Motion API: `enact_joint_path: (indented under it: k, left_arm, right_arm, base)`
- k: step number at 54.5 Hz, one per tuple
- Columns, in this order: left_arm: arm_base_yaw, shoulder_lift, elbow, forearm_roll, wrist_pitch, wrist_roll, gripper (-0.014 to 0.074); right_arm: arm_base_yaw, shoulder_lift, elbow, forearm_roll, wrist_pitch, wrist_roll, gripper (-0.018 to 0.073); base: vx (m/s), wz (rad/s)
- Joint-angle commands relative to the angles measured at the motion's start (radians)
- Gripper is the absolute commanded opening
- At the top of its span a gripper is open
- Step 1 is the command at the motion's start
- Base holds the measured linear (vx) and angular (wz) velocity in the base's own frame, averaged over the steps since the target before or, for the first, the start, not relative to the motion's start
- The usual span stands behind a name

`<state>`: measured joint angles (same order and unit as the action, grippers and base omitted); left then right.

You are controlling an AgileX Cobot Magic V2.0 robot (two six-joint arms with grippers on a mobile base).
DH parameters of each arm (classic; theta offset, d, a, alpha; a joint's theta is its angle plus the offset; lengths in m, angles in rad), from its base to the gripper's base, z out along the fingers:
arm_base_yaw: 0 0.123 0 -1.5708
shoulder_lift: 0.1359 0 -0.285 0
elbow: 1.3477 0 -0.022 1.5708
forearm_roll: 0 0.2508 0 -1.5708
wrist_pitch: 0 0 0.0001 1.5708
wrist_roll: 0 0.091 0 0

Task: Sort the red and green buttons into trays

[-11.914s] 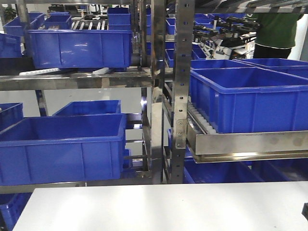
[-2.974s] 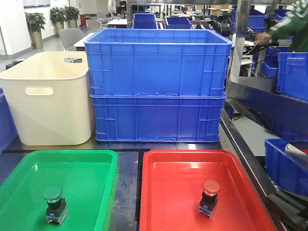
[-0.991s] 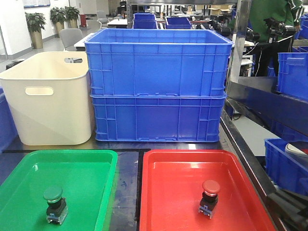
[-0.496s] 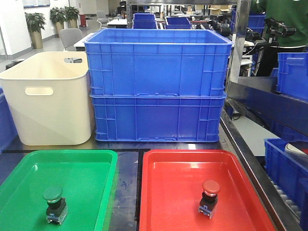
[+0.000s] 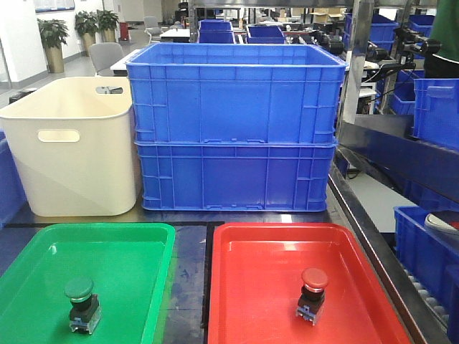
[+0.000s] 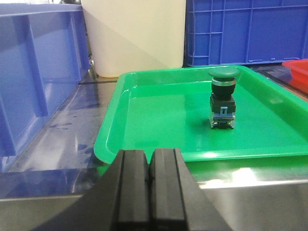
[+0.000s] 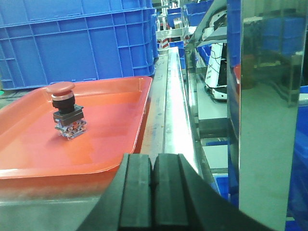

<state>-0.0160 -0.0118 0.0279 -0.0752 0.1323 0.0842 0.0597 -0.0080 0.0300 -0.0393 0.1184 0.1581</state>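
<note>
Buttons sit sorted. My green button [image 5: 80, 304] stands upright in the green tray [image 5: 43, 247], a little right of its middle, toward the near side, and the red button [image 5: 312, 294] stands upright in the red tray [image 5: 258, 244], right of its middle. The two trays lie side by side, a dark strip between them. Behind them stand a cream tub [image 5: 72, 147] and two stacked blue crates [image 5: 233, 129]. My left gripper [image 6: 149, 192] hangs just outside the green tray's near rim, jaws pressed together, holding nothing. My right gripper [image 7: 153, 195] hangs by the red tray's corner, jaws likewise closed and empty.
</note>
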Motion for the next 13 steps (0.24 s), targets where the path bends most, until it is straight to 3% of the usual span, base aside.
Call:
enact_joint_path:
  k: [1, 13]
  left_arm:
    - [-0.004, 0.009, -0.027, -0.002, -0.082, 0.0, -0.0006]
    - [-0.004, 0.009, -0.027, -0.002, -0.082, 0.0, -0.0006]
  right_arm:
    - [-0.007, 0.005, 0.008, -0.002, -0.074, -0.008, -0.0008]
    - [-0.007, -0.001, 0.008, -0.003, -0.074, -0.008, -0.0008]
  base:
    - [0.0, 0.0]
    - [0.0, 0.0]
